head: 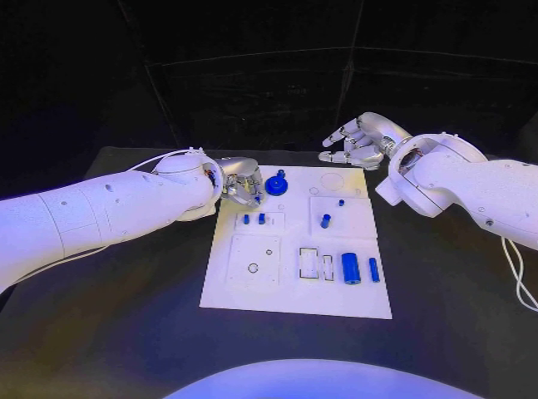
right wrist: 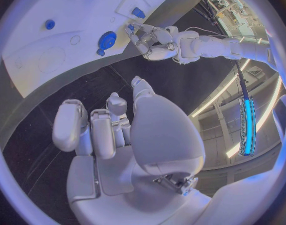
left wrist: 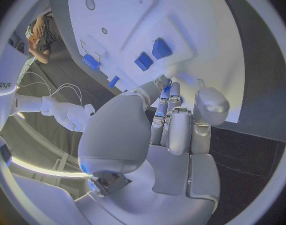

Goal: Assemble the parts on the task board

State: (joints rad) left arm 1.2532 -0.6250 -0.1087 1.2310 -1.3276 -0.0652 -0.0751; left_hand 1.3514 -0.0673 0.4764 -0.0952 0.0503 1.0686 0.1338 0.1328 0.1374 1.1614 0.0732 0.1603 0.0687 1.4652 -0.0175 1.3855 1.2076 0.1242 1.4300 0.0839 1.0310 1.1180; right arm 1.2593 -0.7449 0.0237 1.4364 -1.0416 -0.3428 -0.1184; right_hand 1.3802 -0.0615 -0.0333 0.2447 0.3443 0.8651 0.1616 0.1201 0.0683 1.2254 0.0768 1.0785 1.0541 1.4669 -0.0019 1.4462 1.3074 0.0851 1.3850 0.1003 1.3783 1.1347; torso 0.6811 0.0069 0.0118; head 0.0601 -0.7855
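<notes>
Where it lies flat, task board (head: 295,291) is white w/ small blue parts (head: 352,268)

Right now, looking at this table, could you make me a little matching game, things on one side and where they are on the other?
Things:
1. left hand
2. right hand
3. round blue knob part
4. two blue cylinders

Places:
A. lying on the task board's near right part
B. at the board's far left corner
C. above the table beyond the board's far edge
D. on the board's far end, beside the left hand

Pairs: 1-B, 2-C, 3-D, 4-A
</notes>
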